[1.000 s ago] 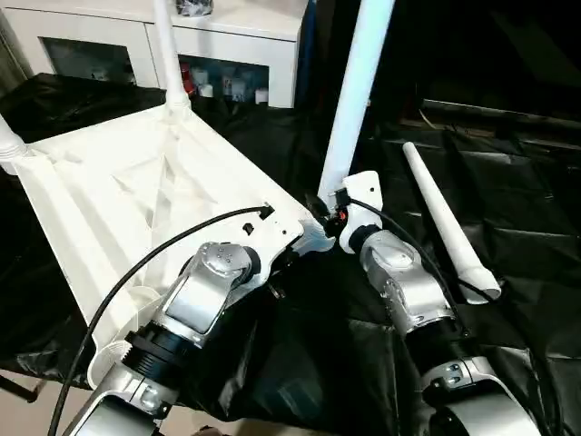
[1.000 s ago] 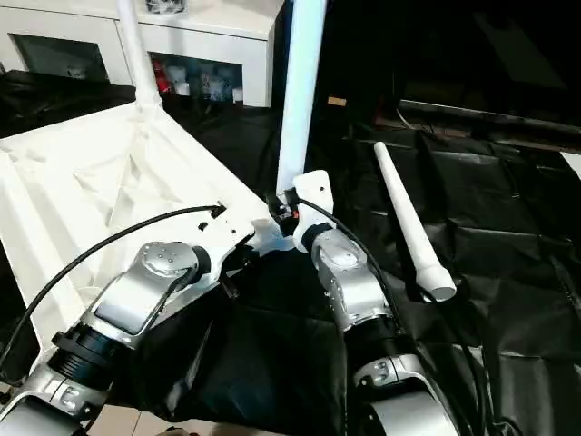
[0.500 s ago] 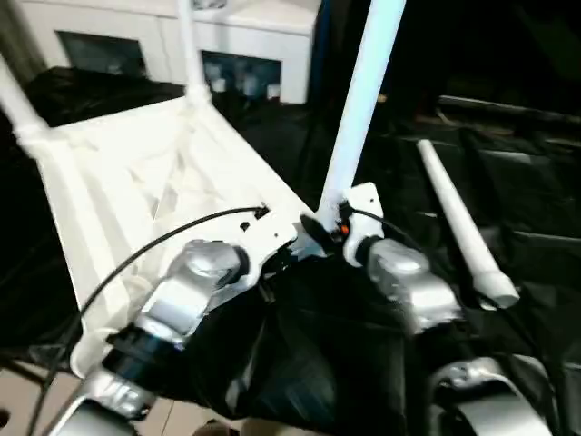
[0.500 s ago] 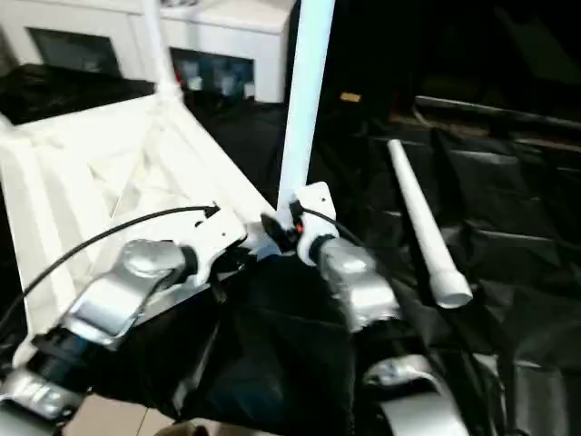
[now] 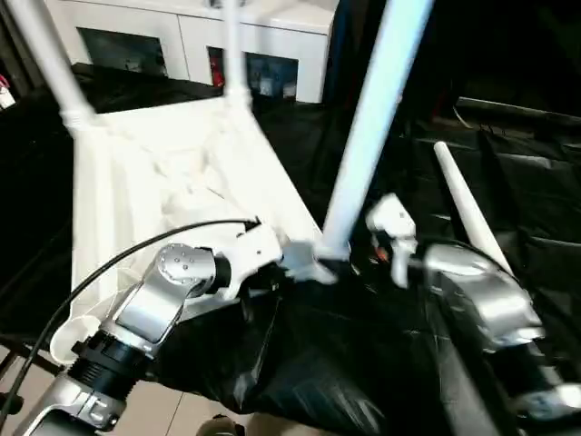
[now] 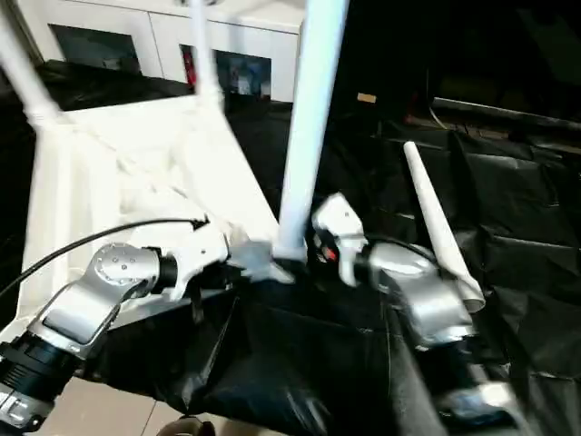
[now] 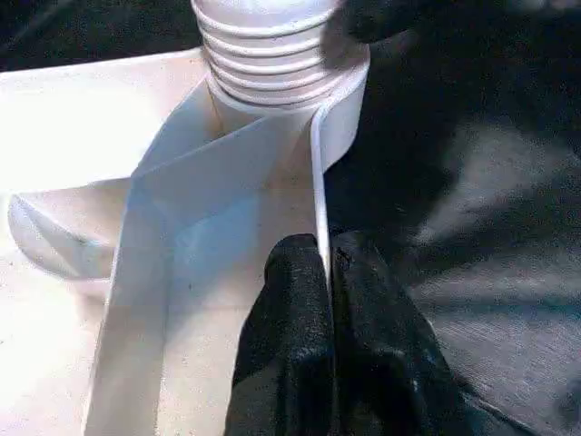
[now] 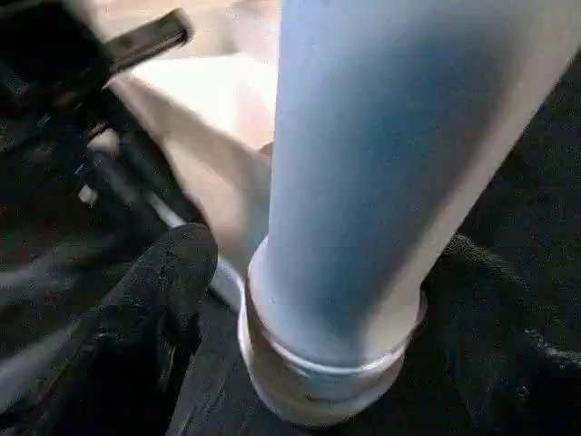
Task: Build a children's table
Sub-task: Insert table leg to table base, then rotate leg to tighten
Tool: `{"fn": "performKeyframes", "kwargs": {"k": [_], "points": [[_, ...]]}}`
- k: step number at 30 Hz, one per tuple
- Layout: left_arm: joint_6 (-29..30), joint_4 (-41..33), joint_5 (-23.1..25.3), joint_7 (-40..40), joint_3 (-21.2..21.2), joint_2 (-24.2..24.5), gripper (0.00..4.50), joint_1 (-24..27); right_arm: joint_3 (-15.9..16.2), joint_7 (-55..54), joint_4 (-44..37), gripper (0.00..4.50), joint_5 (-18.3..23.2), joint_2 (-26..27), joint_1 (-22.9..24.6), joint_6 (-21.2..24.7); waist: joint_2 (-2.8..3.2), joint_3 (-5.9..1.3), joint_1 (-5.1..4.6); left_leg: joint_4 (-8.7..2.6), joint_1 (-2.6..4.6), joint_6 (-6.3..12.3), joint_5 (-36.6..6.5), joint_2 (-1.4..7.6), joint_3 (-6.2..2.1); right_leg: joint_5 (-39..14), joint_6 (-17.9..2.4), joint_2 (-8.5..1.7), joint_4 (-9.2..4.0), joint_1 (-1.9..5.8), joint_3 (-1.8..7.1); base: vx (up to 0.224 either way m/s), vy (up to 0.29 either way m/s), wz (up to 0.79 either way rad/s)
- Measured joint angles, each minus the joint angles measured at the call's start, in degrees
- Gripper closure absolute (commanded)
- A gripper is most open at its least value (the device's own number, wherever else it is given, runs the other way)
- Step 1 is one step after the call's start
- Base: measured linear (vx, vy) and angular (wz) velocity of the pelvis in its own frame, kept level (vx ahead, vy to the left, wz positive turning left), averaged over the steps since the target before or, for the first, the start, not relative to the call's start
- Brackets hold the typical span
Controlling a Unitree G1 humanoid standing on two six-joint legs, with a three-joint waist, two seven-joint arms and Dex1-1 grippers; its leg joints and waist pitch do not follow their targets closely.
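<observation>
Looks like a room at home or some kind of test room, hard to say which. A white cabinet [image 5: 195, 41] with glass doors stands at the back, and crinkly black sheeting [image 5: 508, 173] covers the surface.

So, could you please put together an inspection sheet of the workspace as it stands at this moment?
Surface: black sheeting, creased, covers the work area.
Job's things: white table top lies upside down, ribbed underside up; three legs stand in corner sockets, the nearest leg in the near corner; a fourth leg lies loose on the sheeting.
Clutter: nothing seen.
Grippers: left gripper shut on the table top's thin rim beside the near socket; right gripper open around the nearest leg's base.
Cables: black cable arcs over the left forearm.
Surroundings: white cabinet with glass doors behind the work area.
</observation>
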Motion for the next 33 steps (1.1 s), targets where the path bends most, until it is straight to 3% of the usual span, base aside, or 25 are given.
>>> {"fn": "performKeyframes", "kwargs": {"k": [9,10,15,24,28,33], "points": [[-4.3,0.1,-0.6,-4.1,-0.8,1.5,4.5,1.0,2.1,2.2,-0.3,0.69,-1.6,-0.9,0.1,-0.3,0.07,-0.03,-0.22,0.15,0.03,0.0,0.0,0.01,0.0,0.1,0.0,0.0,0.07,0.03,0.01,0.0,0.0,0.0],[-4.4,0.1,-0.6,-4.1,-0.8,1.6,4.5,1.0,2.2,2.4,-0.3,0.95,-1.6,-0.9,0.1,-0.3,0.06,-0.03,-0.28,0.15,0.03,0.01,0.0,0.01,0.0,0.1,0.0,0.0,0.07,0.03,0.01,0.0,0.0,0.0],[-5.1,0.1,-0.6,-4.5,-0.8,2.1,4.5,1.1,3.2,3.5,-0.3,1.4,-2.0,-1.2,0.1,-0.4,0.06,-0.03,-0.42,0.16,0.03,0.06,0.0,0.02,0.0,0.1,0.0,0.0,0.09,0.02,0.01,0.0,0.0,0.0],[-6.0,0.2,-0.6,-4.5,-0.7,2.4,4.5,1.6,3.6,3.6,0.1,1.77,-2.3,-0.9,0.3,-1.1,0.05,-0.04,-0.48,0.19,0.05,0.12,0.1,0.02,0.0,0.1,-0.1,0.0,0.14,0.03,0.01,0.0,0.0,0.0],[-5.7,1.1,-0.4,-3.4,0.0,1.6,4.5,1.7,1.6,1.7,1.1,1.78,-1.8,1.7,1.4,-1.1,0.02,-0.06,-0.52,0.19,0.18,0.12,0.1,0.03,0.0,0.1,-0.1,0.0,0.18,0.14,0.01,0.0,0.0,0.0],[-2.7,5.7,1.2,3.2,0.7,-3.2,4.5,-0.7,-2.2,-9.9,6.3,1.78,-2.1,8.4,1.5,-1.9,0.28,-0.22,-0.96,0.15,0.77,0.1,0.1,0.02,0.08,0.3,-0.2,0.0,0.19,0.54,0.08,0.0,0.0,0.0]]}}
